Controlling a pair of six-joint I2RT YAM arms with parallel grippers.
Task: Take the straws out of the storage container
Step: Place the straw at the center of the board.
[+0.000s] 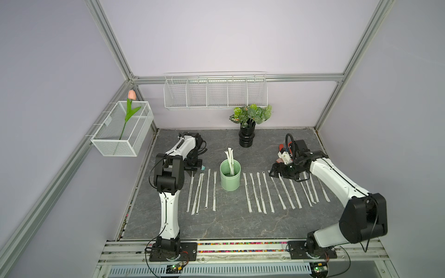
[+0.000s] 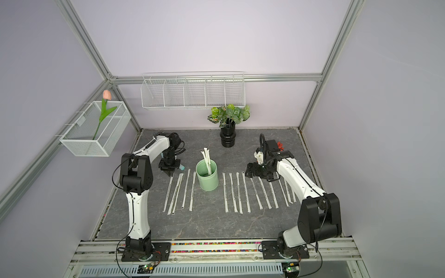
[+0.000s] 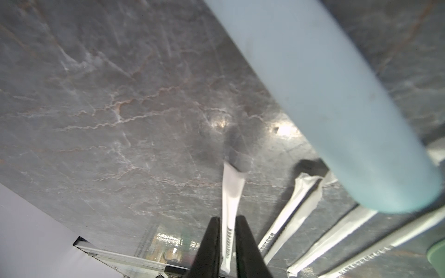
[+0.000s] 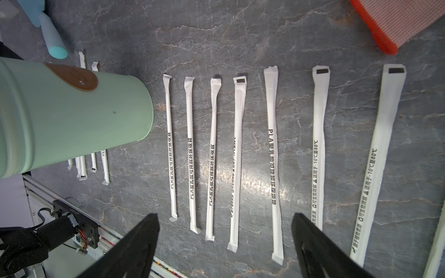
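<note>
Both top views look steeply down on the whole tabletop [image 1: 228,221] — wrist cameras sit close above its straws [image 4: 237,156].

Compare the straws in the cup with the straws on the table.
Straws in the cup stand upright, leaning, tops above the rim; straws on the table lie flat in rows either side. Few are in the cup; far more lie on the table. Both are in white printed wrappers.

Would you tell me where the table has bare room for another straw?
Bare: the table strip between the laid straws and the front rail; also behind the mint cup, toward the black vase. Crowded: both rows flanking the cup, tightest under the right arm.
</note>
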